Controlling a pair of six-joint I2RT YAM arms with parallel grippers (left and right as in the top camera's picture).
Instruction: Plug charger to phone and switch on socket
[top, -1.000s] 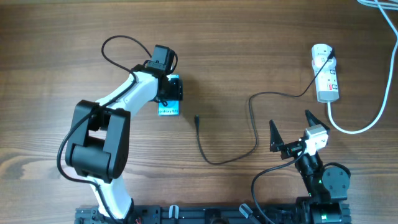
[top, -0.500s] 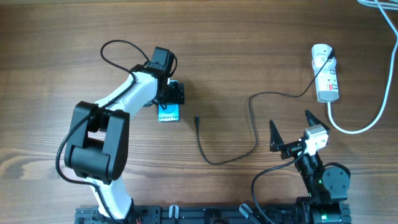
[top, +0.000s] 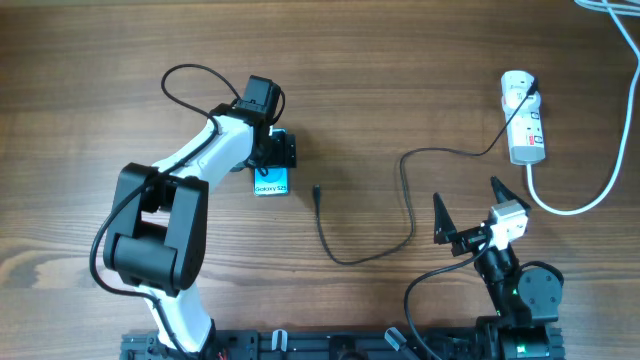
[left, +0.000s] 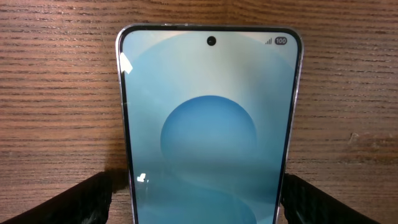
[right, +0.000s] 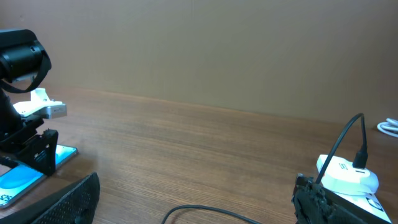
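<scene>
The phone (left: 208, 124) lies flat on the wood, turquoise screen up; its lower end with the "Galaxy" text (top: 270, 183) shows from overhead. My left gripper (top: 274, 150) stands open astride it, one black finger (left: 74, 199) on each side and a thin gap at the left edge only. The charger (top: 408, 225), a thin black cable, runs from the socket (top: 523, 118) in a loop to its connector (top: 316, 190), which lies loose right of the phone. My right gripper (top: 465, 192) is open and empty, near the front right, above the cable (right: 205, 211).
A thick white cord (top: 600, 190) curves from the socket toward the right table edge. In the right wrist view the socket (right: 348, 174) is at the lower right, and the left arm (right: 28, 124) over the phone (right: 25, 177) at the far left.
The left gripper's jaws have spread wider, and the phone now sits a little nearer the front. The right arm and the cable have not moved.
</scene>
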